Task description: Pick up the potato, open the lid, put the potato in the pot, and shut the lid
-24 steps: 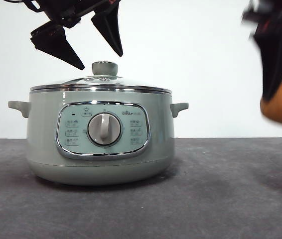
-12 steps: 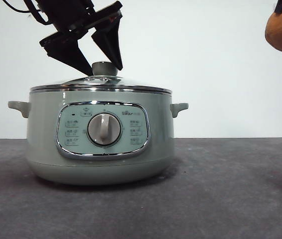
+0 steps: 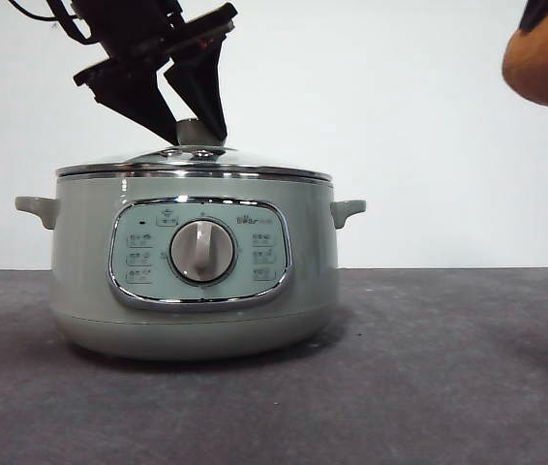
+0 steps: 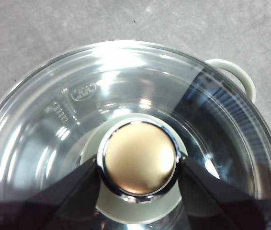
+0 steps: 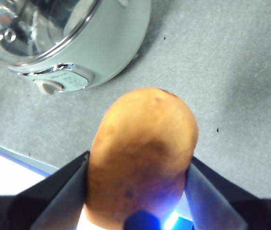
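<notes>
- Grey table (image 3: 448,387) under a white wall carries the pot (image 3: 195,281), its lid (image 3: 255,167) on.
- Left pincer (image 4: 136,168) straddles the knob (image 4: 138,158), jaws beside it, grip unclear.
- Right pincer (image 5: 138,179), off to the pot's side, holds the potato (image 5: 142,158) aloft, long axis pointing outward.

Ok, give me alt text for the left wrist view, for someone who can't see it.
The left gripper has one black jaw on each side of the round knob of the domed glass lid, seated on the sage-green pot.

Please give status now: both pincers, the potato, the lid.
Left pincer shut on lid knob. Right pincer holds potato aloft beside pot. Lid on.
</notes>
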Robot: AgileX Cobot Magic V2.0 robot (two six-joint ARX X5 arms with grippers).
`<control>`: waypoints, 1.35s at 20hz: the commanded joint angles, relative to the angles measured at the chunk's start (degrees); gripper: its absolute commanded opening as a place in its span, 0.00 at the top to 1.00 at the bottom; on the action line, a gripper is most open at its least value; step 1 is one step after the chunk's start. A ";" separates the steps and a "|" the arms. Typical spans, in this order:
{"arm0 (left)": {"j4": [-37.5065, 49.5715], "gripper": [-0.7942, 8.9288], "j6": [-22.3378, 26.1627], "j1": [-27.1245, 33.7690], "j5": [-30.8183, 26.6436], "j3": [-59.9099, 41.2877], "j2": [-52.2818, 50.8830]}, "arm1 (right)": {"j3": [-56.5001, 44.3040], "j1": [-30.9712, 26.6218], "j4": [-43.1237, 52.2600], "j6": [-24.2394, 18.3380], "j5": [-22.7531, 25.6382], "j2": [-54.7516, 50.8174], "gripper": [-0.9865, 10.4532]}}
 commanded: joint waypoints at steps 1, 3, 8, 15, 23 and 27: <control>1.03 0.93 2.25 0.74 -1.70 1.20 -3.54 | 2.99 0.24 0.50 0.63 -0.11 3.19 0.93; 0.94 0.93 2.29 1.60 -1.68 1.20 -5.90 | 6.56 1.60 0.85 0.57 -0.02 7.02 0.93; -0.63 0.93 4.61 6.21 -1.68 1.20 -11.28 | 18.40 6.95 1.14 0.44 1.09 20.46 0.93; -3.52 0.93 6.60 18.49 -2.05 1.20 -13.14 | 37.20 15.54 2.01 0.46 4.85 42.23 0.93; -3.34 0.93 6.67 27.54 -2.05 1.20 -13.14 | 54.86 18.84 1.90 0.46 9.09 62.12 0.93; -2.82 0.93 6.67 28.87 -2.05 1.20 -13.14 | 55.06 20.02 3.23 0.37 9.62 67.87 0.93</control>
